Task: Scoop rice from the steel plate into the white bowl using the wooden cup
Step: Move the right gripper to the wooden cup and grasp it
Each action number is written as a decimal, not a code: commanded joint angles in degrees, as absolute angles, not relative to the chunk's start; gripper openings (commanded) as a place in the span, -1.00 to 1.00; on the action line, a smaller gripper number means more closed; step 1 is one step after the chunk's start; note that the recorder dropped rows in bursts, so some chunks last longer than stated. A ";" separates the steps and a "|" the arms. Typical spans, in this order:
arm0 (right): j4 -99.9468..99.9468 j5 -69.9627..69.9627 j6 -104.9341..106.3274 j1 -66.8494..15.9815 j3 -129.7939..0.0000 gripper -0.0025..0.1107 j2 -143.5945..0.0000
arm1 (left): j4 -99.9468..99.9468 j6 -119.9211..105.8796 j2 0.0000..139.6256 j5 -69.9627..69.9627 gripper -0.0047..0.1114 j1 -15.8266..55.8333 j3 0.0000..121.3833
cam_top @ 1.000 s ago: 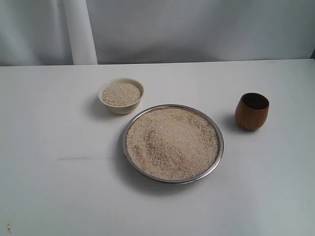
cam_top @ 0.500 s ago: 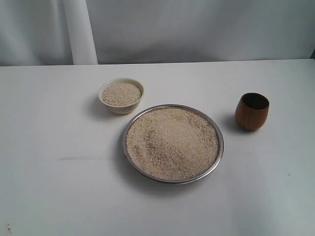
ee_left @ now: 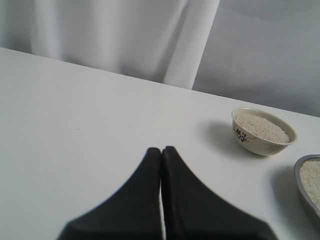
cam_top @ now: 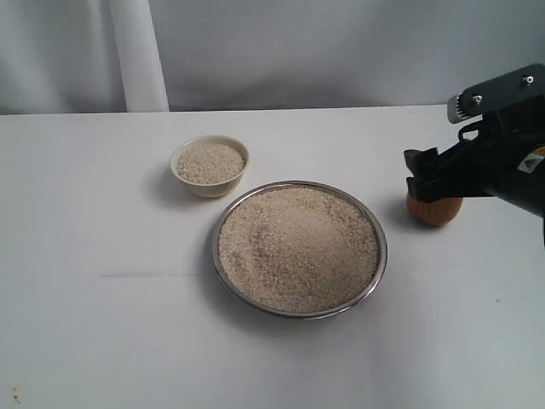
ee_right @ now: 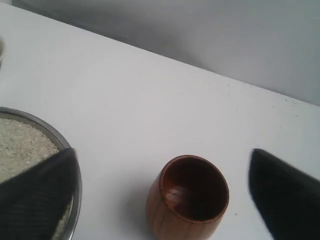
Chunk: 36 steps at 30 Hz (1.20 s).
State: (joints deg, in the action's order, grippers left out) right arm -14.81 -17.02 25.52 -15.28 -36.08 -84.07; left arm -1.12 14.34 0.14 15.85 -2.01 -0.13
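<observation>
The steel plate (cam_top: 216, 256) lies mid-table, heaped with rice (cam_top: 298, 247). Behind it to the left stands the white bowl (cam_top: 209, 189), also holding rice. The wooden cup (cam_top: 434, 210) stands upright and empty to the right of the plate, its top hidden by my right gripper (cam_top: 415, 177) just above it. In the right wrist view the cup (ee_right: 187, 197) lies between the wide-apart fingers (ee_right: 35, 200) of the open right gripper (ee_right: 162, 152), touching neither. My left gripper (ee_left: 161, 149) is shut on nothing over bare table, with the bowl (ee_left: 262, 131) and the plate's rim (ee_left: 302, 172) off to one side.
A white cloth backdrop with a vertical fold (cam_top: 138, 55) hangs behind the table's far edge. Bare white tabletop surrounds the three dishes.
My right arm has come into the exterior view from the right and now hangs over the wooden cup. Plate, bowl and cup have not moved.
</observation>
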 commanded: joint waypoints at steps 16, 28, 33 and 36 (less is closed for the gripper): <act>-19.66 -28.27 23.96 -15.28 -35.80 0.90 -86.36 | -1.02 14.56 0.00 15.29 -0.92 -1.74 0.00; -18.84 -31.80 23.96 -12.42 -35.80 0.90 -93.33 | -1.02 14.56 0.00 15.29 -0.92 -1.74 0.00; -11.05 -36.45 18.85 -11.98 -35.80 0.90 -99.81 | -1.02 14.56 0.00 15.29 -0.92 -1.74 0.00; -11.02 -42.02 15.67 -11.94 -35.80 0.90 -103.31 | -1.02 14.56 0.00 15.29 -0.92 -1.74 0.00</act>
State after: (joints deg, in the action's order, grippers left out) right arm -12.73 -36.59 18.77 -12.37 -36.08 -100.98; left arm -1.12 14.34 0.14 15.85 -2.01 -0.13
